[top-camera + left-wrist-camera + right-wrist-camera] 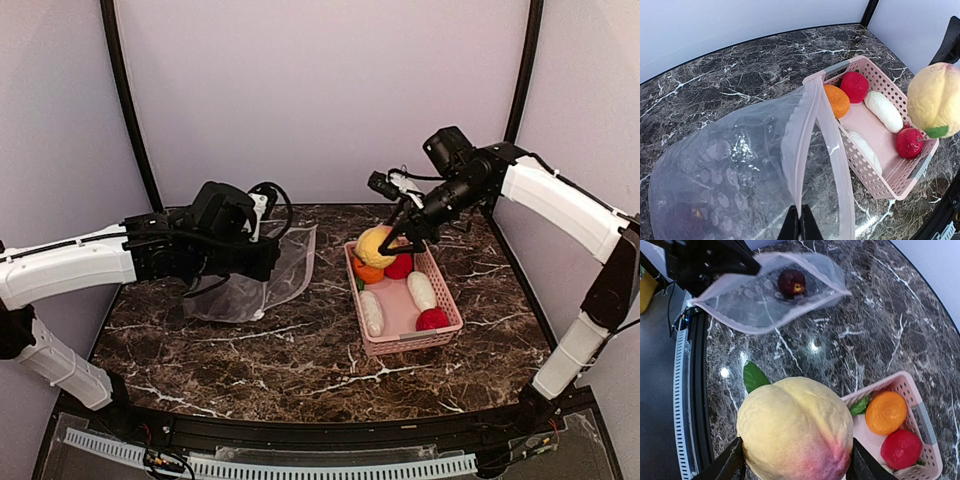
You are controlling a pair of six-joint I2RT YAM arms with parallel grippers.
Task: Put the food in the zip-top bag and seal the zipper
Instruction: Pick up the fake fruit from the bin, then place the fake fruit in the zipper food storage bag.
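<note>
The left claw (pixel 800 226) is pinched shut on the mouth edge of the zip-top bag (pixel 725 170). It lifts one lip so the opening gapes toward the right arm, which seems meant to turn the floppy plastic into a steady target. The zipper (pixel 796 145) runs up and away from this claw's tips along the raised lip, unsealed, and no slider can be made out. Deep in the bag, off to the left of those tips, lies one maroon ball (pixel 791 281), the only food inside. The right claw (pixel 796 467) is clamped around a yellow ball (pixel 795 432) with a green leaf. It holds the ball in the air, well apart from the bag mouth, which lies ahead of its fingers across the marble table (pixel 300 360). Below and just to one side of this claw sits the pink basket (pixel 450 297). It holds an orange ball (pixel 836 100), two red balls (pixel 854 86) and two white radishes (pixel 883 110). The yellow ball looks to be mid-transfer, and with five pieces waiting in the basket, sealing is a long way off.
</note>
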